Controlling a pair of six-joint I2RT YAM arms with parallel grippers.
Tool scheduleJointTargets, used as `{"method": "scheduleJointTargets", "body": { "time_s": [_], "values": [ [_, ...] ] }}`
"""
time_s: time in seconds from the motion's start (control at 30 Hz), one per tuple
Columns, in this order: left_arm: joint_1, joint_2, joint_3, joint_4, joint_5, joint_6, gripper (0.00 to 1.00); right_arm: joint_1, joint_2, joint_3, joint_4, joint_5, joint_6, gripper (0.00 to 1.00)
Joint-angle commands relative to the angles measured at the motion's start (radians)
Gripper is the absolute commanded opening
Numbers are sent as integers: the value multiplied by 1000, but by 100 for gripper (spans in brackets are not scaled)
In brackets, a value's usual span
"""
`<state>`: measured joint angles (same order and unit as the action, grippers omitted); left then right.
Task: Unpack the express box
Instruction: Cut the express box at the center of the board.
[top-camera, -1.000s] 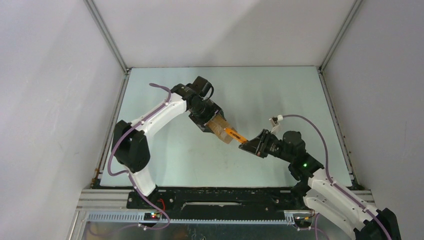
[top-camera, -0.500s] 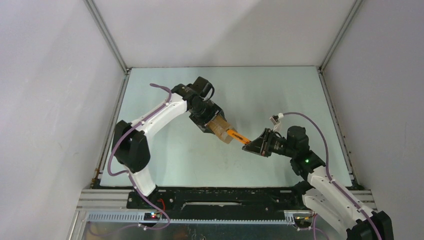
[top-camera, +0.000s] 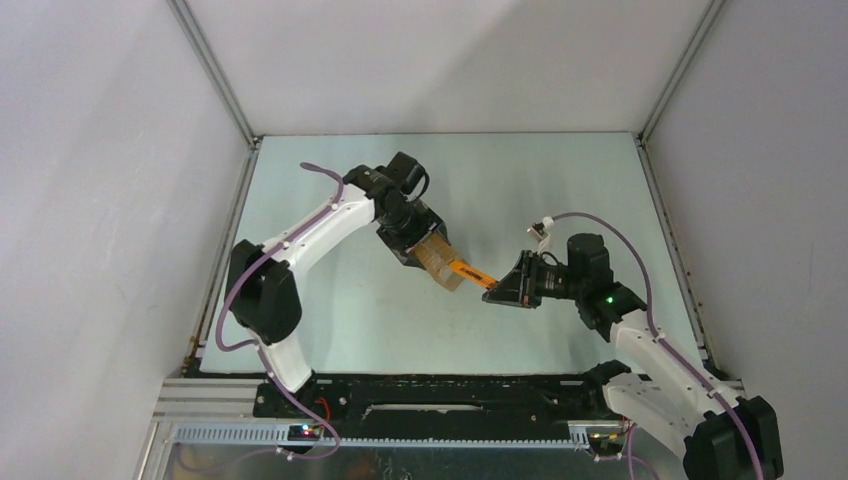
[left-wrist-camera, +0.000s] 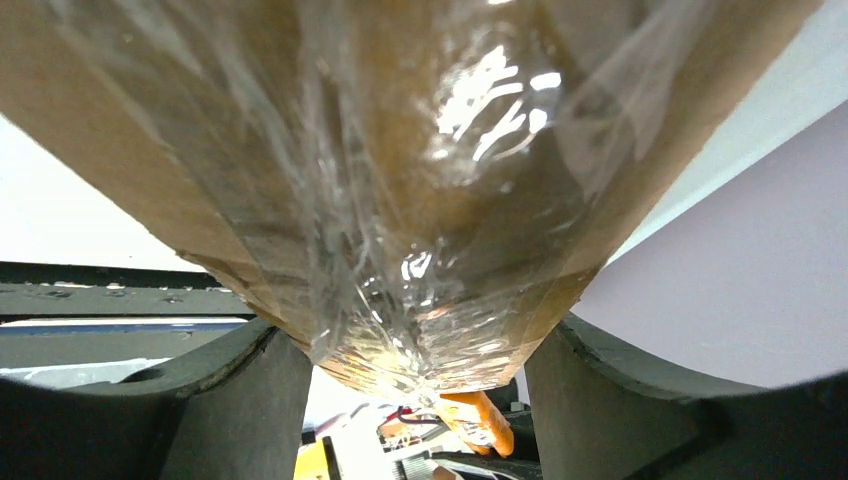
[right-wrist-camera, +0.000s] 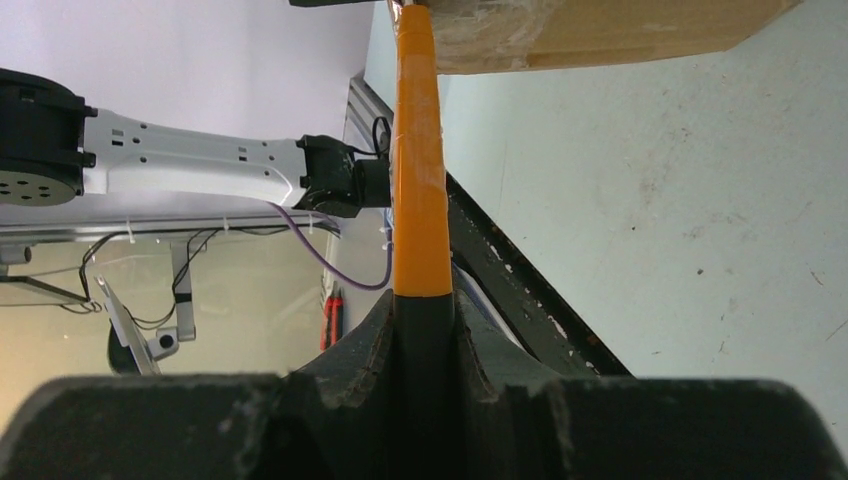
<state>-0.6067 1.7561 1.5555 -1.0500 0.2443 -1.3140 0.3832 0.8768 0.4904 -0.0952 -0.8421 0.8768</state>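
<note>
My left gripper is shut on the express box, a small brown cardboard parcel wrapped in clear tape, and holds it tilted above the table. In the left wrist view the box fills the frame between both fingers. My right gripper is shut on the orange-and-black utility knife. The knife's tip touches the box's near end. In the right wrist view the knife runs straight up from my jaws to the box at the top. The knife's orange end shows under the box in the left wrist view.
The pale green table lies inside white walls with metal corner posts. A black frame rail runs along the near edge by the arm bases.
My right arm has turned its wrist a little in place, keeping the knife against the box. My left gripper and the box have stayed nearly still.
</note>
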Motion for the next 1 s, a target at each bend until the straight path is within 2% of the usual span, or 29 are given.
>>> {"method": "scheduleJointTargets", "body": {
  "time_s": [0.0,0.4,0.7,0.97],
  "values": [
    [-8,22,33,-187,-86,64,65,-2,41,55,-106,-28,-58,0],
    [-14,64,129,-311,-162,120,64,24,105,123,-159,-73,-112,0],
    [-14,82,151,-339,-194,153,64,33,122,123,-140,-119,-96,0],
    [-14,85,152,-346,-204,175,65,12,106,122,-188,-146,-115,0]
  ]
}}
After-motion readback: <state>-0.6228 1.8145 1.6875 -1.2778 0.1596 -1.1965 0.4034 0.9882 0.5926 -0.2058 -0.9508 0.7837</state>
